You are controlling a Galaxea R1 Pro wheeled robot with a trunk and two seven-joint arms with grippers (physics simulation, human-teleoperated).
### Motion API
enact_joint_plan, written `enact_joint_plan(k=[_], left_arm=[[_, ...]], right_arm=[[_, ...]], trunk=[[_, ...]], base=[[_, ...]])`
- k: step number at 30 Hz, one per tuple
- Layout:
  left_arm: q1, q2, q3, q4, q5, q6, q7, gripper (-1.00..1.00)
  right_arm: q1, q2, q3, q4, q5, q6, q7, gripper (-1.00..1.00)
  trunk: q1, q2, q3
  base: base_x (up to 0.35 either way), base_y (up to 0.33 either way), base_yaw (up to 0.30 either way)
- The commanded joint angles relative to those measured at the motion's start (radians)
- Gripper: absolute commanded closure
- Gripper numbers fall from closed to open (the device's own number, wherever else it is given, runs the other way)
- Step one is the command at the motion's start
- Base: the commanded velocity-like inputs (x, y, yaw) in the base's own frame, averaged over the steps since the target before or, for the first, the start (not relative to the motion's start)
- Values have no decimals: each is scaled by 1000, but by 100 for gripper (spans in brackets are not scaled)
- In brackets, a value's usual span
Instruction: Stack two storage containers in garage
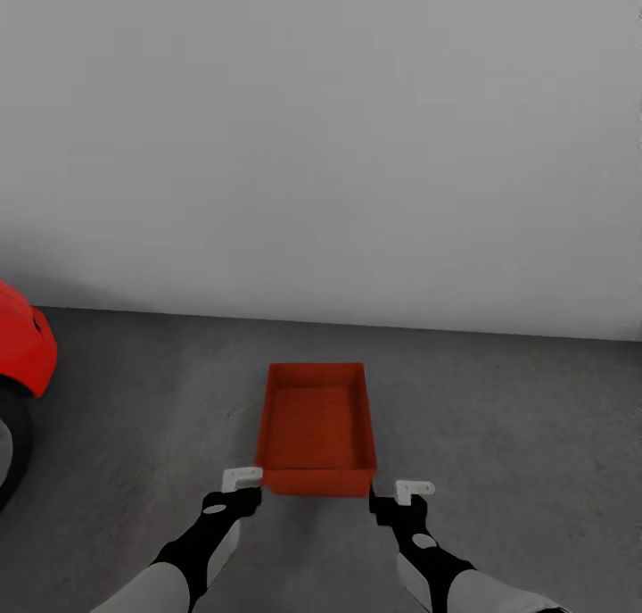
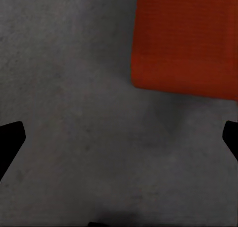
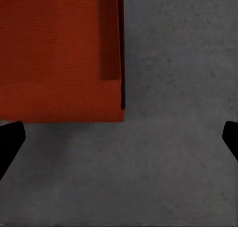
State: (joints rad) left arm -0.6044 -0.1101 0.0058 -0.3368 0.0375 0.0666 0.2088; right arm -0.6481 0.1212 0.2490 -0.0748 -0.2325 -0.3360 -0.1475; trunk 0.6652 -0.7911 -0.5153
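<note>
A red-orange storage container sits lidless on the grey concrete garage floor, its long side pointing toward the white wall. My left gripper hovers just off its near left corner. My right gripper is by the near right corner. In the left wrist view the container lies beyond my left gripper, whose dark fingertips are spread wide over bare concrete. The right wrist view shows the container likewise ahead of my right gripper, open and holding nothing.
The glossy red car, with a dark wheel below it, is at the far left. A plain white wall rises behind the container. Bare concrete stretches to the right of the container.
</note>
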Motion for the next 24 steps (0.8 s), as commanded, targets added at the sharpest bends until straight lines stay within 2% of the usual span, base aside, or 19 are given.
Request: enact_joint_plan(k=[1,14,24], left_arm=[[0,0,0,-2,4,6,3,-100],[0,1,-2,-1,4,6,3,-100],[0,5,-8,0,2,-3,-1,-100]], right_arm=[[0,0,9,1,-8,-3,-4,-100],[-1,1,9,1,-8,-4,-4,-100],[-1,-9,10,0,-3,-3,-10,-100]], trunk=[[-1,-1,-1],[-1,-1,-1],[-1,-1,-1]], base=[[-347,0,0],[-342,0,0],[-76,0,0]])
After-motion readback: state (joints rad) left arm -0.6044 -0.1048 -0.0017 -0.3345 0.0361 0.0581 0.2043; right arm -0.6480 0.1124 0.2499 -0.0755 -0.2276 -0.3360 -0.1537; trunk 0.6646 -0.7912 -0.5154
